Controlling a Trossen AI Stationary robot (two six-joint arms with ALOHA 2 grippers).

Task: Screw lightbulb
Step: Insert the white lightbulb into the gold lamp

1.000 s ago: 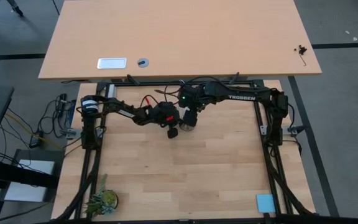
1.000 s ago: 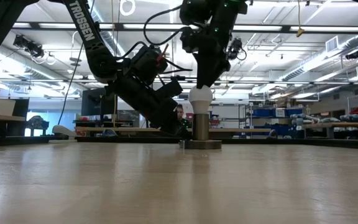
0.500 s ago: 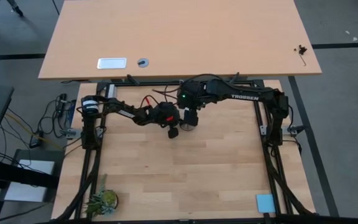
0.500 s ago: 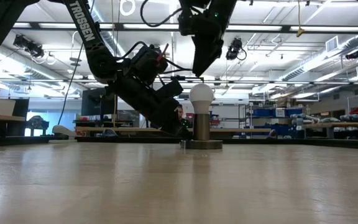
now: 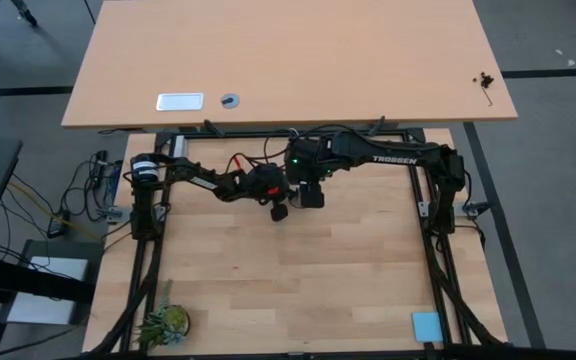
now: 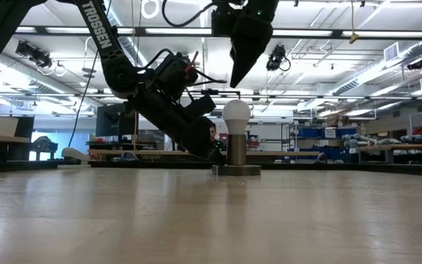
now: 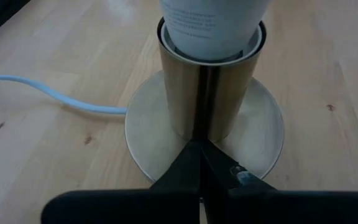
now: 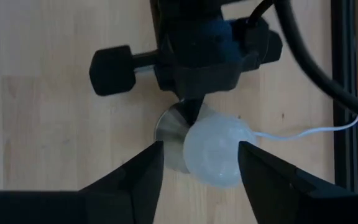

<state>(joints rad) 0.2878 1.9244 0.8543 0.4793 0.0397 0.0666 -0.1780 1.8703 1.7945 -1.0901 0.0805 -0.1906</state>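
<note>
Change: right tool point(image 6: 237, 79) has let go and lifted, now spread just above the lightbulb point(image 6: 236, 114) | Bulb: upright in the metal socket point(image 7: 210, 87) on the bench point(image 5: 318, 280) | Left tool point(image 7: 202, 163): pressed together, tips at socket base | Judgement: regrasp between turns, or screwing done.

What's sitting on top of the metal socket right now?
The lightbulb stands upright in the socket, its narrow end hidden inside the sleeve. The right gripper hangs open above it, not touching.
</note>
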